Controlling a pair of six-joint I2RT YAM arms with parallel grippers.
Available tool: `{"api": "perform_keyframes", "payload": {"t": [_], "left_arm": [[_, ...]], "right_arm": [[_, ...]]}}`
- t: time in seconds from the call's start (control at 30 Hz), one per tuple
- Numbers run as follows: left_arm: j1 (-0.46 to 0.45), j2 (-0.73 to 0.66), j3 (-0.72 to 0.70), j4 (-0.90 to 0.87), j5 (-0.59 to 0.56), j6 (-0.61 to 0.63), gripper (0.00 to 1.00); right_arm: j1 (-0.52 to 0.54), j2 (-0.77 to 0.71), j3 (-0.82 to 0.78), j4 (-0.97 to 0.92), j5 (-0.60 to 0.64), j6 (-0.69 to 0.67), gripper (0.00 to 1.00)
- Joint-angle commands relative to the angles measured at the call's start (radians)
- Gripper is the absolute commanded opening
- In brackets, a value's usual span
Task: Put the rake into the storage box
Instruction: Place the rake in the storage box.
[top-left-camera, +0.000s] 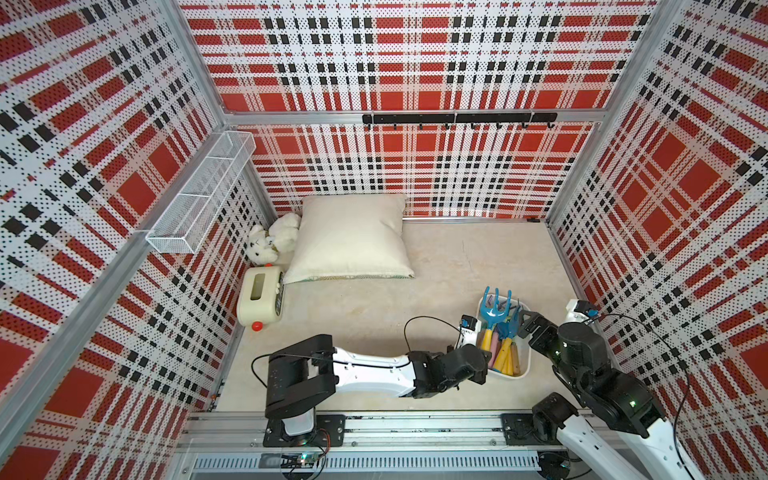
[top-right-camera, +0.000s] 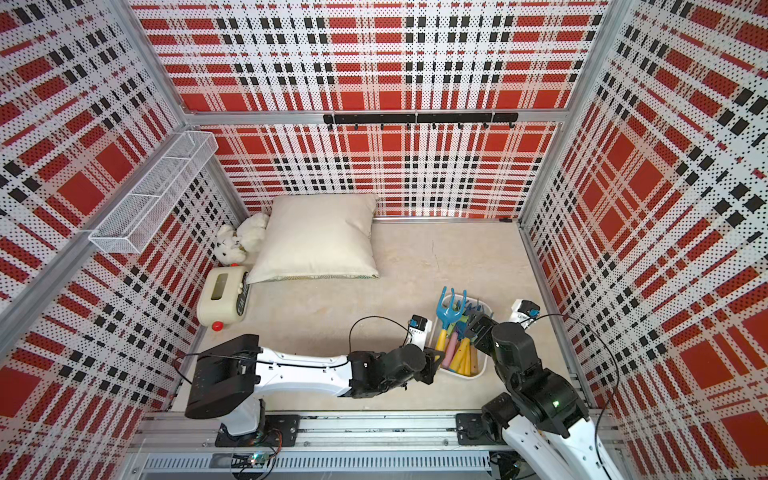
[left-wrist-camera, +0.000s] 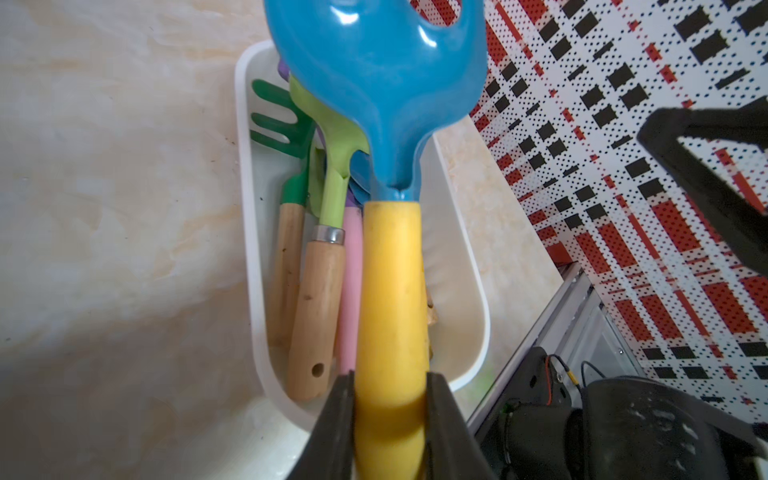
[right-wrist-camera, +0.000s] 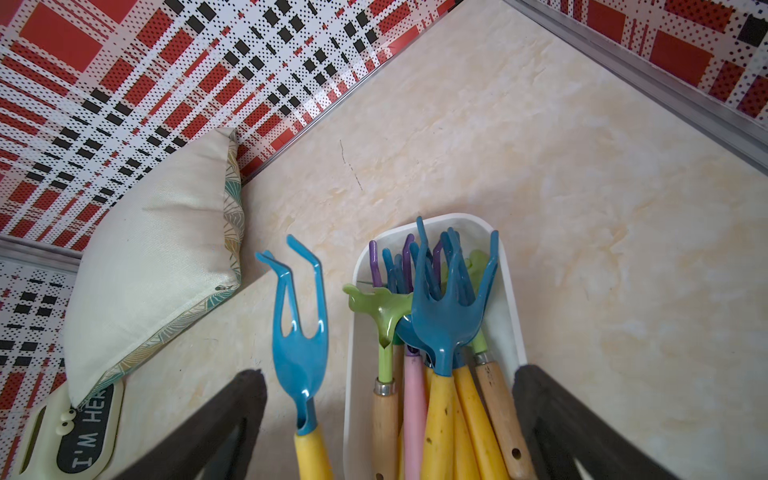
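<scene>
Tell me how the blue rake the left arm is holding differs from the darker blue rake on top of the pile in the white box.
The held rake is brighter blue; the boxed rake is darker. The held rake is clamped by its handle in the left tool; the boxed rake lies loose in the storage box. Both have yellow handles and prongs pointing the same way.

Both arms look like the same build tbh: left arm (top-left-camera: 374, 374) and right arm (top-left-camera: 582, 345) have glossy white shells on the long links and chunky black housings at the joints. A thin black cable (top-left-camera: 430, 317) loops off each. The left pincer (left-wrist-camera: 390, 378) and right pincer (right-wrist-camera: 388, 372) have matte black wedge-shaped fingers (right-wrist-camera: 216, 424). Tiny green light (top-left-camera: 632, 403) on the right arm, black screwed-down base plates (top-left-camera: 334, 428) underneath.
</scene>
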Motion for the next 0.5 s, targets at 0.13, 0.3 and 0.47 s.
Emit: {"api": "perform_keyframes", "payload": {"t": [0.13,0.3,0.47], "left_arm": [[0.021,0.082,0.072,0.024,0.067,0.039,0.0],[0.045,0.097,0.063,0.055,0.107,0.037,0.01],[0.073,0.104,0.057,0.079,0.145,0.036,0.01]], "right_arm": [[0.0,-0.009,0.005,-0.004,0.006,0.002,1.0],[0.0,-0.012,-0.001,0.008,-0.006,-0.006,1.0],[0.0,-0.002,-0.014,0.034,-0.039,-0.017,1.0]]}}
